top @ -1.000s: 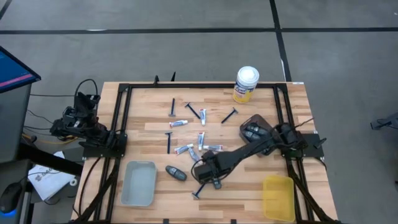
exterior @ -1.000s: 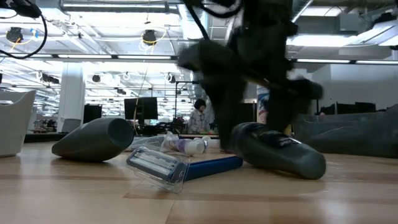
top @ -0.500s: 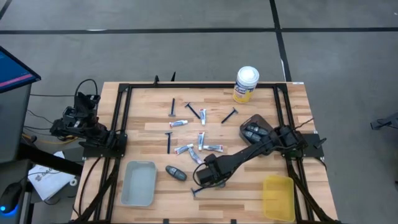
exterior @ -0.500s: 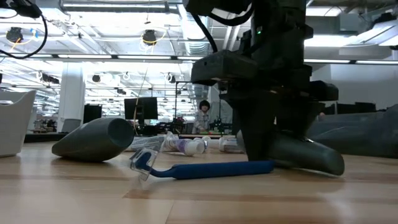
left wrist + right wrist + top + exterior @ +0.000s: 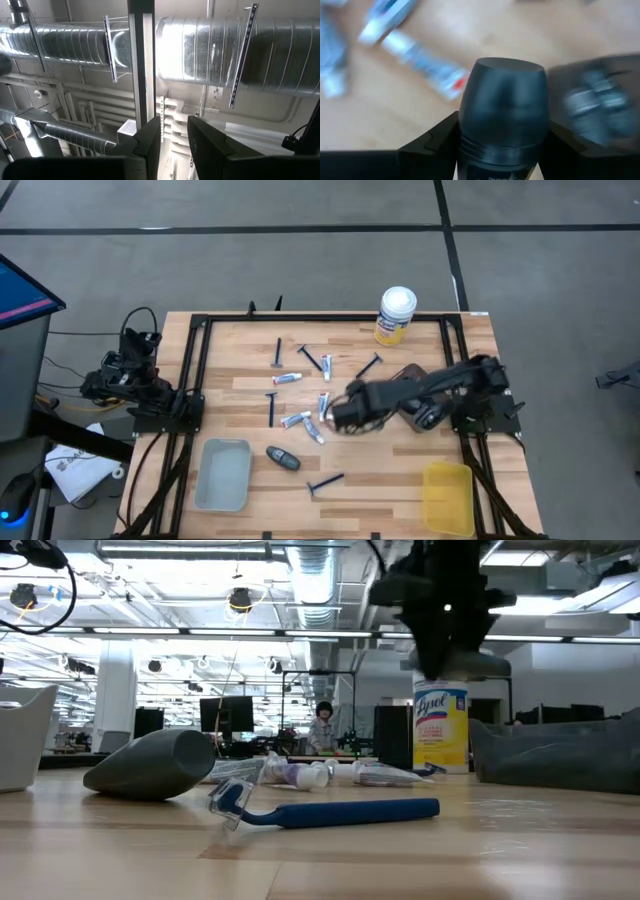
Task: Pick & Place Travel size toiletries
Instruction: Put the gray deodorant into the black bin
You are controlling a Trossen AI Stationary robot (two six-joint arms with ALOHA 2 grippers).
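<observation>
Toiletries lie scattered on the table (image 5: 470, 360); I have one dark grey container (image 5: 503, 105) clamped in my right gripper (image 5: 345, 408), lifted near the dark tray (image 5: 418, 412). I judge this the carry step: next I must swing over that tray and release. Left gripper (image 5: 172, 142) waits, fingers slightly apart.

Place: an open-plan lab or industrial workspace — not a home.
Ceiling: large metal ducts (image 5: 210, 50) and pipes are left exposed; rows of strip lights (image 5: 190, 632) are seen.
Floor: grey, marked with dark lines (image 5: 300, 228).
Bench: a wooden table (image 5: 240, 370) is framed by black rails.
Background: monitors (image 5: 225, 712) and a seated person (image 5: 322, 727) are seen far off.
</observation>
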